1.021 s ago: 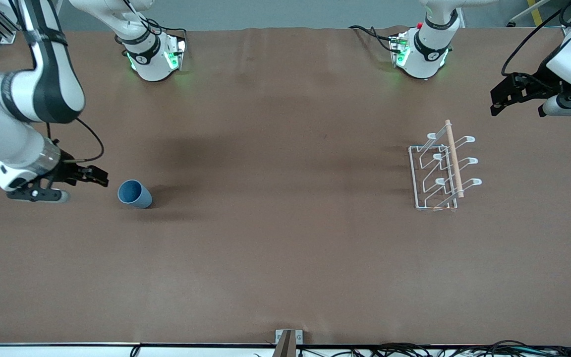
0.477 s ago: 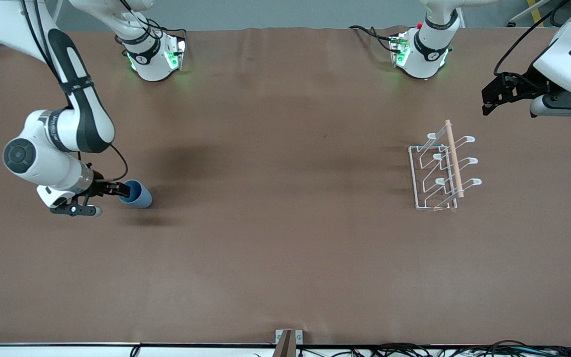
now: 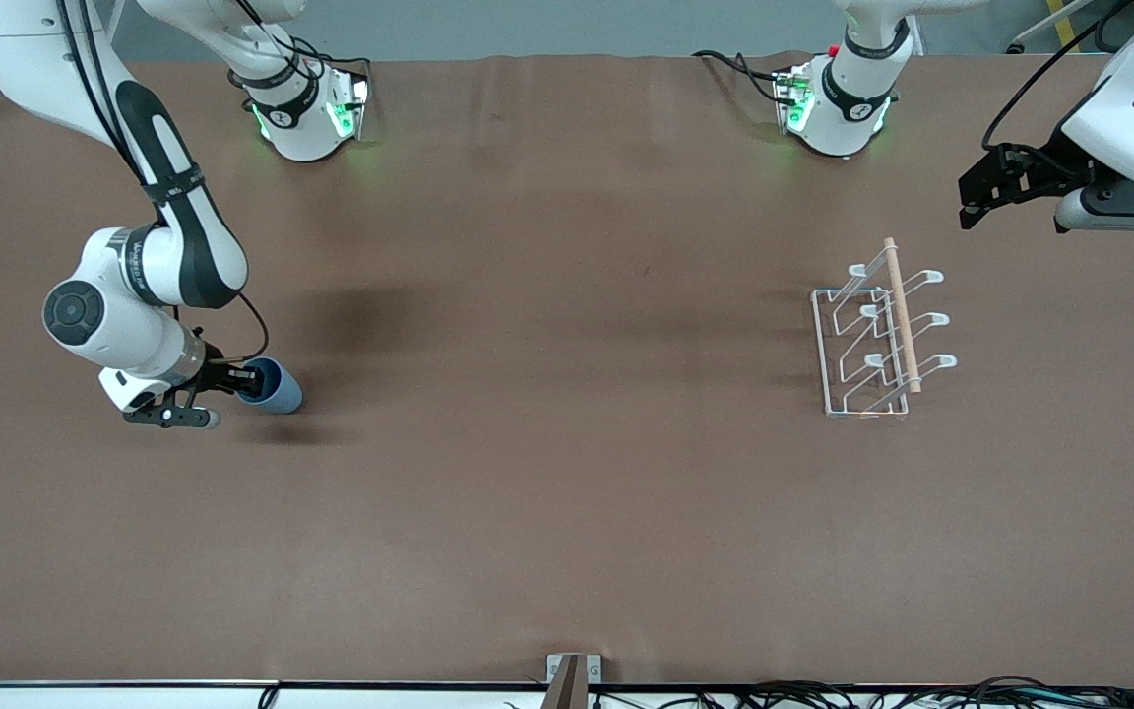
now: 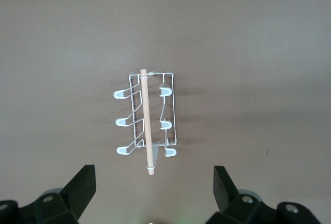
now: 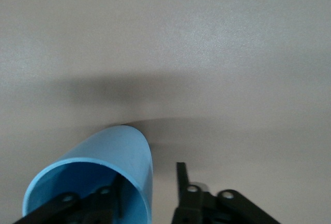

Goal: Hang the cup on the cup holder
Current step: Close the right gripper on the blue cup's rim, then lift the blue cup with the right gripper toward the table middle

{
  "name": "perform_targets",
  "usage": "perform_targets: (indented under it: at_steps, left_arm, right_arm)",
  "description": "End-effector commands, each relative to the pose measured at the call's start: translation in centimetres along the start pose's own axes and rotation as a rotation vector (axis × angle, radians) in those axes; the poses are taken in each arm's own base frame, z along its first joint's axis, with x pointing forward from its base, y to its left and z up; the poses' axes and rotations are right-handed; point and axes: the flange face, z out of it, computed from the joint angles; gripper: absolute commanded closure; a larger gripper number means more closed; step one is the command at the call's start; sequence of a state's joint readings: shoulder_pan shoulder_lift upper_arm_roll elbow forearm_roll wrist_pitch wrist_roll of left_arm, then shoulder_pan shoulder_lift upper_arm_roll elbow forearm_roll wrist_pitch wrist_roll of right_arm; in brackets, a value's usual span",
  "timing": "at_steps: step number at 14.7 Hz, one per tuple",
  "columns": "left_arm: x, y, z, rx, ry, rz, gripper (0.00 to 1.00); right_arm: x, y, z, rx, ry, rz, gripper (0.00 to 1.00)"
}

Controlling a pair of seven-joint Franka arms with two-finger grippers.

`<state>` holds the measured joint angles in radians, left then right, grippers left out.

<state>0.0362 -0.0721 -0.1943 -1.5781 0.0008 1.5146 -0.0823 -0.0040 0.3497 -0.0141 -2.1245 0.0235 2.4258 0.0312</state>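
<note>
The right gripper (image 3: pixel 237 380) straddled the rim of the cup (image 3: pixel 272 386), one finger inside its mouth and one outside, jaws apart and not yet clamped; the smooth, light-blue tapered tumbler stood upright on the table (image 3: pixel 567 492) toward the right arm's end. The left gripper (image 3: pixel 976 202) waited aloft with jaws spread wide near the cup holder (image 3: pixel 877 340), a white wire rack with looped prongs and a pale wooden rod (image 4: pixel 147 125).

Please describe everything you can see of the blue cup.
The cup is a small light-blue tumbler without a handle, matte like plastic, slightly tapered. It is on the table at the right arm's end, its open mouth turned toward the right pincer. One finger is inside the mouth, the other outside the wall. The jaws are still apart.
</note>
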Motion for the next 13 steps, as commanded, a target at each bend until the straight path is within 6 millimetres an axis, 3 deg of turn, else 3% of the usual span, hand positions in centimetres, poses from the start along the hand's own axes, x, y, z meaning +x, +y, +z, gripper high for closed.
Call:
perform_targets:
  at_steps: [1,4,7,10,13]
  left_arm:
    - [0.2,0.6,-1.0,-0.007,0.014,0.014,0.00]
    - [0.2,0.7,-1.0,-0.009,0.014,0.017,0.00]
    - [0.3,0.0,-0.9,-0.009,0.012,0.011,0.00]
    - [0.3,-0.1,-0.9,-0.009,0.012,0.008,0.00]
    - [0.4,-0.3,-0.9,-0.009,0.012,0.004,0.00]
  right_arm:
    - [-0.5,-0.3,-0.3,0.007,-0.003,-0.009,0.97]
    - [-0.7,-0.8,-1.9,0.009,-0.024,-0.015,0.97]
    - [-0.5,-2.4,-6.8,0.017,0.019,-0.037,0.97]
    - [-0.8,-6.9,-12.1,0.102,0.031,-0.049,0.97]
    - [-1.9,-12.1,-14.5,0.294,0.031,-0.011,0.97]
